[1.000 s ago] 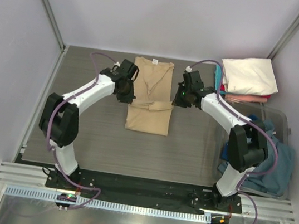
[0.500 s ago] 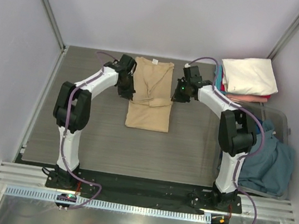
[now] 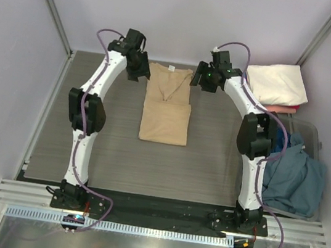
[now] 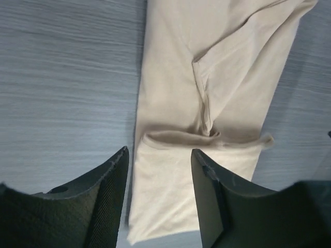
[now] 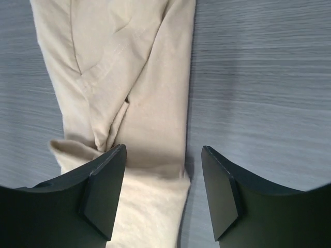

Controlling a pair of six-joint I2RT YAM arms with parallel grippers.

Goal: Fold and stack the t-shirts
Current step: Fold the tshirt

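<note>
A tan t-shirt lies flat mid-table, folded narrow, with its near half doubled back over itself up to a cross edge. My left gripper hovers by the shirt's far left side, open; in the left wrist view the open gripper frames the tan cloth lying below, not held. My right gripper hovers by the far right side, also open; in the right wrist view the open gripper straddles the right edge of the shirt. More folded t-shirts are stacked at the back right, cream-white on top.
A clear bin at the right holds a heap of slate-blue cloth, partly behind the right arm. Grey walls close in the table at the back and on both sides. Bare table stretches left of and in front of the shirt.
Both grippers were shut at the shirt's folded edge; they have opened, let it go and moved toward the back. The doubled layer now lies flat with its edge farther back.
</note>
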